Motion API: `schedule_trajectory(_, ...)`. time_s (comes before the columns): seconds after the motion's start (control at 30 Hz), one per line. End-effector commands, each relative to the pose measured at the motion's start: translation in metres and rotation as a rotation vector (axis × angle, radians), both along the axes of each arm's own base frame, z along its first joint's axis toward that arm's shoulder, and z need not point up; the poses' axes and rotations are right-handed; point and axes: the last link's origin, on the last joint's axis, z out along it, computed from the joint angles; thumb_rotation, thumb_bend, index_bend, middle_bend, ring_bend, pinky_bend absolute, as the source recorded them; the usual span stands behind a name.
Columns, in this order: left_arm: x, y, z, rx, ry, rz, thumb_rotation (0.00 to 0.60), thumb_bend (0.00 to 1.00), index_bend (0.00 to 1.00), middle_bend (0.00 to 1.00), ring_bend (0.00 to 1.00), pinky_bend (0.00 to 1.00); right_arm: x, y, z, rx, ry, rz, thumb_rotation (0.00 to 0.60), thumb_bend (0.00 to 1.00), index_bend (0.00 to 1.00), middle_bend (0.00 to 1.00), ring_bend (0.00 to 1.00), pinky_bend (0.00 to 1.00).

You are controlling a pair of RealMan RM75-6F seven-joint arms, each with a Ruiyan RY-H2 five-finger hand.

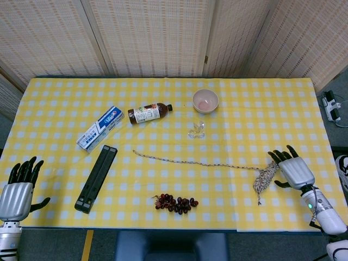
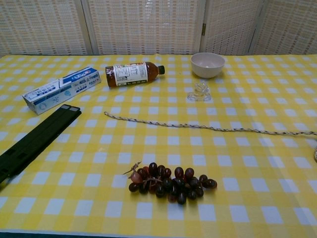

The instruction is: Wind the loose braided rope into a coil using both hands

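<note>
The right hand (image 1: 289, 168), fingers spread and empty, hangs beside the rope (image 1: 217, 165)'s bundled end, likely to grasp it for winding, while the strand trails left across the table (image 1: 261, 109)

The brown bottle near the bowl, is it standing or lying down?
Lying down. The brown bottle rests on its side on the checked tablecloth, with its dark cap pointing toward the bowl.
</note>
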Motion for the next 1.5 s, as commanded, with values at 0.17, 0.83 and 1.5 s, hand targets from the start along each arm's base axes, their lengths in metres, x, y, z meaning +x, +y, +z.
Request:
schedule_trajectory(0.17, -0.001, 0.001, -0.001, -0.005, -0.006, 0.004, 0.6, 0.15, 0.01, 0.0, 0.0, 0.0, -0.001, -0.016, -0.02, 0.041, 0.009, 0.022, 0.492, 0.27, 0.18, 0.19, 0.22, 0.0)
schedule_trajectory(0.83, 0.01, 0.02, 0.001, -0.003, -0.02, -0.1, 0.6, 0.15, 0.1, 0.0, 0.01, 0.0, 0.002, -0.022, -0.027, 0.052, -0.037, 0.071, 0.6, 0.42, 0.58, 0.42, 0.45, 0.26)
schedule_trajectory(1.5, 0.113, 0.123, -0.041, -0.231, -0.002, -0.445, 0.6, 0.24, 0.37, 0.52, 0.52, 0.53, 0.073, -0.053, -0.008, 0.041, -0.142, 0.225, 0.6, 0.47, 0.7, 0.51, 0.53, 0.33)
